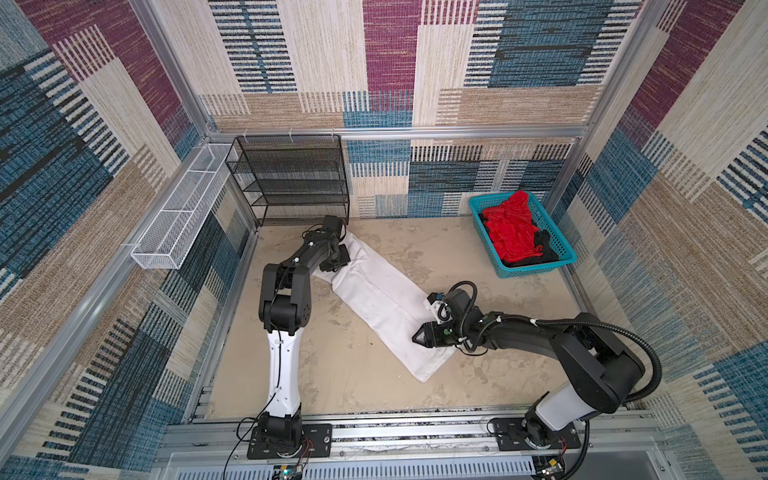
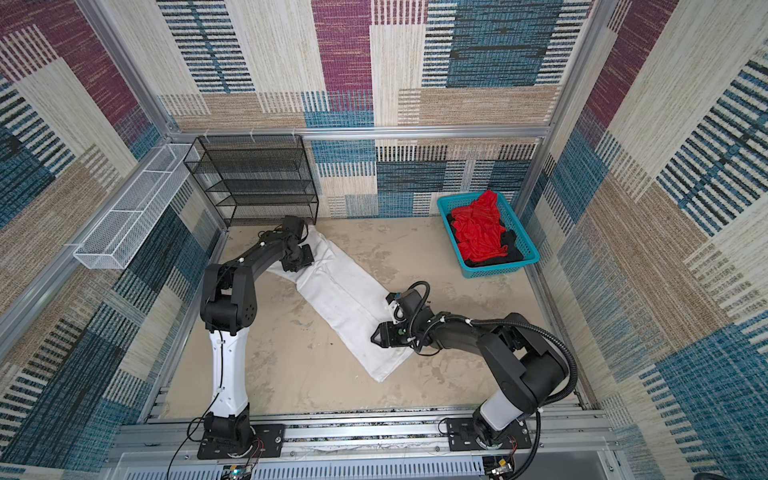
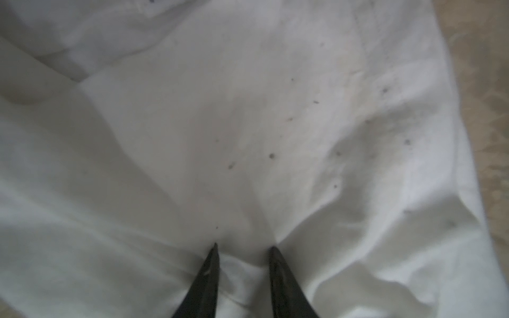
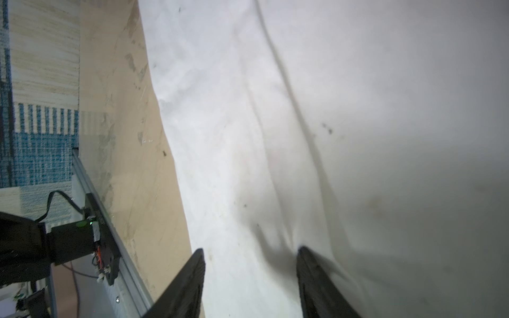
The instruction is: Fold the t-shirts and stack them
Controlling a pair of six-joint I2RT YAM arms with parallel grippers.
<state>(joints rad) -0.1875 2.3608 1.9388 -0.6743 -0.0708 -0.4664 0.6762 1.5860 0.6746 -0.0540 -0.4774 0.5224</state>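
Two end effectors sit on one cloth. The left end effector (image 3: 243,247) is narrow, with a small ridge of the white t-shirt (image 3: 248,124) pinched between its tips. The right end effector (image 4: 250,249) stands about half wide, tips on the fabric, nothing gathered. The shirt lies as a long folded strip slantwise across the bench (image 1: 332,365), an arm at each end. Soft, light and limp, it will likely sag and slide apart unless every layer is caught at the end edges. The red t-shirt (image 1: 511,232) and black t-shirt (image 1: 544,245) lie in the basket (image 1: 536,272).
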